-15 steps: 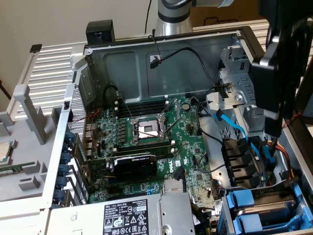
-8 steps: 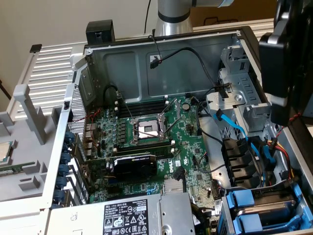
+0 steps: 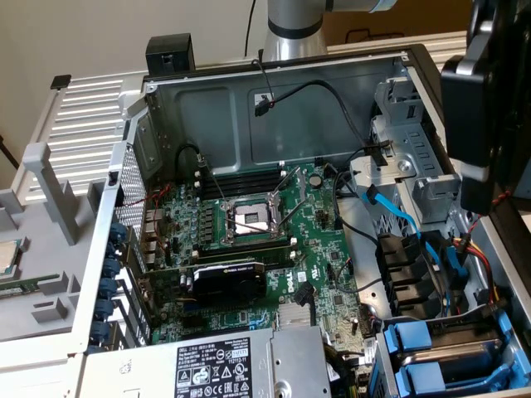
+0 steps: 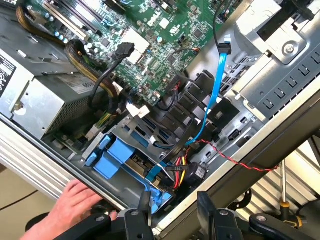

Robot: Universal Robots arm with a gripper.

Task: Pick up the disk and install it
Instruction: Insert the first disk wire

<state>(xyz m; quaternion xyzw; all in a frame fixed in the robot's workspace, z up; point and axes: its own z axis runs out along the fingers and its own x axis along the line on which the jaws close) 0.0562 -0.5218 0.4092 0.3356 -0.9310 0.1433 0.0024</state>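
- Right now the flat silver-grey metal disk w/ bright blue plastic rails (image 3: 412, 338) sits in the drive cage at a corner of the open PC case, exterior view's lower right.
- Thin blue cable (image 4: 216, 85) runs just beside that cage.
- Black two-finger gripper (image 4: 174, 206) hangs over the case edge near the cage, jaws apart, nothing btwn them.
- A person's hand (image 4: 75, 202) rests on the grey case rim (image 4: 40, 155), close to the gripper.
- Green motherboard (image 3: 249, 224) & grey power supply box (image 3: 274, 356) lie further in.
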